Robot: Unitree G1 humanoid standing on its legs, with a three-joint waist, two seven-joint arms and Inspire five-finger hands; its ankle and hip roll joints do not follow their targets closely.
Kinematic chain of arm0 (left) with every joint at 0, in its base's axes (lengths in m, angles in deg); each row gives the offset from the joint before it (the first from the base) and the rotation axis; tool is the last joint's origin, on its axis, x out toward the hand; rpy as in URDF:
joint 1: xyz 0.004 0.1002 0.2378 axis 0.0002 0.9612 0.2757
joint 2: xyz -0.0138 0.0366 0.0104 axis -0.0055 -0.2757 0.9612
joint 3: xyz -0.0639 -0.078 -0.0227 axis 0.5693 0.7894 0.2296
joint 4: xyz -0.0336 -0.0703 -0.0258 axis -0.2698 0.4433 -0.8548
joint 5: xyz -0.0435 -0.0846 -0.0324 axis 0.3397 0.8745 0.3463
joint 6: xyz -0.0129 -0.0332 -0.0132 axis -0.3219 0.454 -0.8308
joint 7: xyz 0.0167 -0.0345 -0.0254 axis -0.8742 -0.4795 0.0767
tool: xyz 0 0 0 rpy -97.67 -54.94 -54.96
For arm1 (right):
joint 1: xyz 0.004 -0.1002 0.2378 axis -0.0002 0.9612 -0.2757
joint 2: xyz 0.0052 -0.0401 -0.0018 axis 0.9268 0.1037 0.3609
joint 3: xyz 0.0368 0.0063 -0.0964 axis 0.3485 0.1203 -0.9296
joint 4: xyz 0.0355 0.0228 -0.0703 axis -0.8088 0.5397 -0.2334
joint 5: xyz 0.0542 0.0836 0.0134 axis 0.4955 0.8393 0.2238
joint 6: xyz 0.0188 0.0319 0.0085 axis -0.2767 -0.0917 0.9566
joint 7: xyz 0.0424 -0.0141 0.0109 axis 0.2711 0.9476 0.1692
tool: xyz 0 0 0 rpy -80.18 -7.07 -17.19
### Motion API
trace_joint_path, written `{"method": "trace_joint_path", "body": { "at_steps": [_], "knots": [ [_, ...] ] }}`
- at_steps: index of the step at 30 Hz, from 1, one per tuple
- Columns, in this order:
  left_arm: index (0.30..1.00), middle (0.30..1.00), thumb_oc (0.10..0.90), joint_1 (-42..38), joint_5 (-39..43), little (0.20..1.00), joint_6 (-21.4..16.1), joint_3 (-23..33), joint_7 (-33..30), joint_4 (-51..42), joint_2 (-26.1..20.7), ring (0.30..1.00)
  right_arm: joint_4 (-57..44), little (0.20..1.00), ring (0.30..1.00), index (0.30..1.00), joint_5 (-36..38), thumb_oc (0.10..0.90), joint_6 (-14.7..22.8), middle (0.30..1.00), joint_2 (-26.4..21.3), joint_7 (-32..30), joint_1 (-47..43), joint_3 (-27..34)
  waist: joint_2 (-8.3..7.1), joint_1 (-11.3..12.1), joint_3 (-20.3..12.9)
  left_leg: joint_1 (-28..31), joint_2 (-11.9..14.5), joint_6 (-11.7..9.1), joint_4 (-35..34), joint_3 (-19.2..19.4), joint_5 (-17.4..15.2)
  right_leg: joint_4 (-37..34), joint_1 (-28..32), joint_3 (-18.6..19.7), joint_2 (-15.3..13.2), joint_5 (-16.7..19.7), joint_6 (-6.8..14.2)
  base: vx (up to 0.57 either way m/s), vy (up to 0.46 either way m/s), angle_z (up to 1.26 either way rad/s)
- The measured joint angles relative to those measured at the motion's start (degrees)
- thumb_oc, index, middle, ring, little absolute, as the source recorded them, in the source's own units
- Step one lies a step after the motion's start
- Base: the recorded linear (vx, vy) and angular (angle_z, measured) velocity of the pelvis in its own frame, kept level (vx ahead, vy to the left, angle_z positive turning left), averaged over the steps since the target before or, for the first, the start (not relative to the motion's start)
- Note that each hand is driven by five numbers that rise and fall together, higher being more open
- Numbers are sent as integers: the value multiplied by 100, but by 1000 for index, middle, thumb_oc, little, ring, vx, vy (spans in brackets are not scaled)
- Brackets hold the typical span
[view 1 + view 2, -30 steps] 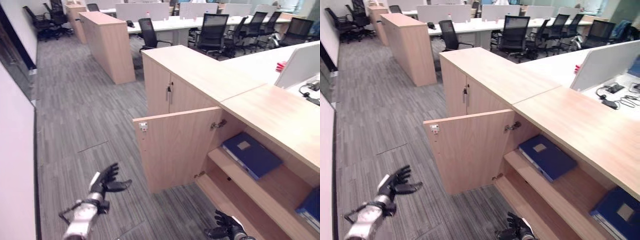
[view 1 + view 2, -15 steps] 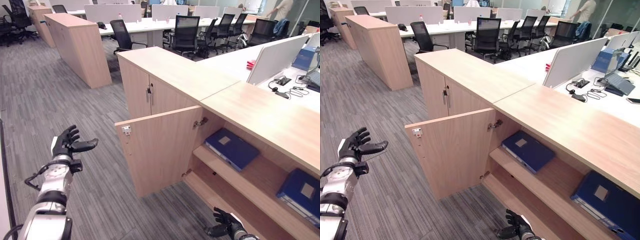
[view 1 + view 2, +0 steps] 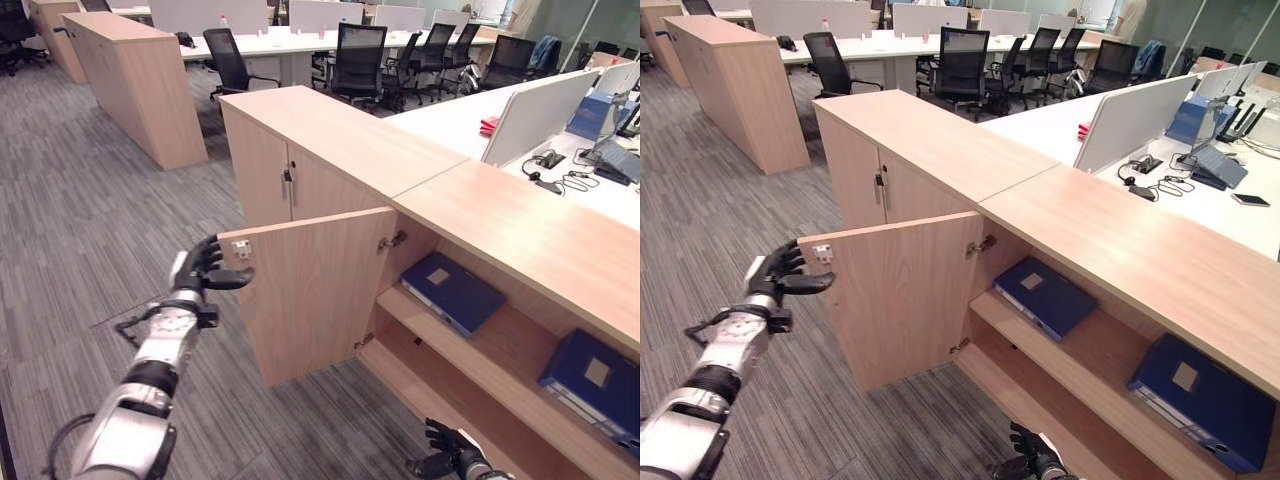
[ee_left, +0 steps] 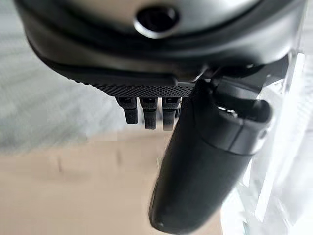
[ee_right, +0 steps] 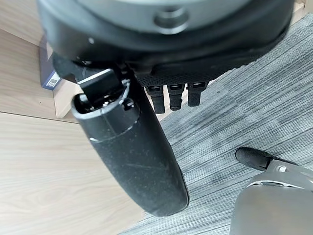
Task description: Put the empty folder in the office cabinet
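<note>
Left hand (image 3: pixel 205 272) is raised at the free edge of the open cabinet door (image 3: pixel 315 290), fingers loosely spread, thumb reaching toward the edge by the latch plate, holding nothing; I cannot tell whether it touches the wood. Right hand (image 3: pixel 445 464) hangs low in front of the lower shelf, fingers relaxed and apart, also empty. Neither hand carries a folder. Two blue folders lie flat inside the cabinet (image 3: pixel 520 235) on the upper shelf: one (image 3: pixel 452 291) just inside the door opening, another (image 3: pixel 592 373) well apart, further along to the robot's right. Which is the task's empty one cannot be told; the task's placing looks already done, door not yet shut. Judgement on handling: a rigid-board binder, light if empty, stiff, with smooth covers likely somewhat slippery; best taken by the spine or pinched across one cover edge. The near folder lies label up, long axis running along the shelf, about parallel to its front edge.
</note>
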Motion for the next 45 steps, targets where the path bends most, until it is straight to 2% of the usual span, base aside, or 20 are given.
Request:
{"method": "trace_joint_path", "body": {
  "at_steps": [7,13,20,27,30,31,32,33,34,35,36,38,39,40,42,45],
  "knots": [
    [900,900,800,1110,-123,900,-58,-31,192,-1446,171,900,76,900,900,900,-34,800,-19,900,79,-101,6,23,25,236,37,24,-31,11,0,-134,-7,-3,90,-138,-44,-33,39,-12,6,11],
    [900,900,800,2033,-346,900,-50,-400,648,-2743,268,900,263,900,900,900,-228,800,-35,900,126,-122,-97,145,75,521,158,22,-115,5,-1,-290,-20,-1,178,-262,-139,-91,125,-27,5,15],
    [900,900,800,2668,-392,900,-51,-583,1436,-3611,-68,900,290,900,900,900,-228,800,-39,900,272,-161,-78,298,98,629,217,-2,-174,17,-2,-368,-14,-2,181,-333,-201,-82,148,-14,6,5],
    [900,900,800,3599,-226,900,33,-526,2068,-4655,-205,900,290,900,900,900,-225,800,-47,900,303,-156,7,506,159,626,274,5,-200,102,1,-371,17,5,179,-372,-219,-44,131,-80,12,0],
    [900,900,800,3743,43,900,62,-493,2215,-4765,-167,900,309,900,900,900,-223,800,-47,900,289,-160,-186,571,278,655,461,-24,-136,117,25,-102,30,303,-127,-378,-201,26,168,-193,-22,-46],
    [900,900,800,3763,191,900,77,-340,2257,-4827,-185,900,315,900,900,900,-220,800,-46,900,328,-160,-384,570,310,679,578,-97,-84,166,30,210,59,406,-388,-633,-240,102,302,-82,-2,-93],
    [900,900,800,3754,295,900,106,-266,2257,-4830,-199,900,323,900,900,900,-218,800,-44,900,380,-192,-533,576,320,686,603,-176,-39,208,7,377,60,444,-539,-871,-294,59,326,-179,-16,-98],
    [900,900,800,3723,341,900,122,-224,2255,-4833,-167,900,338,900,900,900,-218,800,-41,900,381,-201,-648,581,380,688,694,-175,2,224,2,475,53,616,-591,-1219,-391,-171,311,-48,-40,-96],
    [900,900,800,3756,359,900,129,-159,2253,-4833,-58,900,390,900,900,900,-219,800,-54,900,380,-204,-808,570,546,756,790,-174,134,263,27,806,78,1261,-771,-2010,-681,-328,317,-65,-32,-106],
    [900,900,800,3776,364,900,132,-147,2257,-4843,4,900,409,900,900,900,-218,800,-52,900,377,-203,-851,568,620,848,830,-154,209,290,26,966,4,1742,-850,-2372,-892,-429,291,-25,-83,-117],
    [900,900,800,3835,390,900,168,-123,2256,-4849,72,900,460,900,900,900,-219,800,-61,900,419,-204,-880,561,672,877,846,-128,268,206,35,1064,-78,2254,-825,-2575,-1169,-606,412,-78,-126,-87],
    [900,900,800,3960,543,900,221,-99,2261,-4930,49,900,457,900,900,900,-220,800,-66,900,465,-192,-852,546,595,901,831,-113,275,120,58,1345,-5,2475,-644,-2652,-1419,-775,514,-66,-188,-74],
    [900,900,800,4018,574,900,226,-64,2260,-4939,44,900,457,900,900,900,-220,800,-60,900,486,-198,-852,544,541,929,819,-112,254,65,55,1428,-67,2304,-564,-2588,-1404,-779,557,-16,-198,-86],
    [900,900,800,4027,574,900,254,-66,2254,-4908,32,900,465,900,900,900,-221,800,-66,900,475,-207,-832,520,430,926,817,-75,177,-7,62,1581,13,1722,-378,-2347,-1237,-799,277,-7,-175,-69],
    [900,900,800,4242,579,900,307,-85,2257,-4888,211,900,476,900,900,900,-224,800,-77,900,303,-238,-785,484,667,753,749,-30,313,-86,65,1585,65,1196,-278,-2151,-893,-569,189,-8,-262,-69],
    [900,900,800,4413,586,900,344,-76,2201,-4861,417,900,458,900,900,900,-229,800,-88,900,124,-266,-715,438,746,736,708,63,475,-112,177,1500,40,676,-135,-1792,-600,-281,83,-17,-192,-84]
  ]
}}
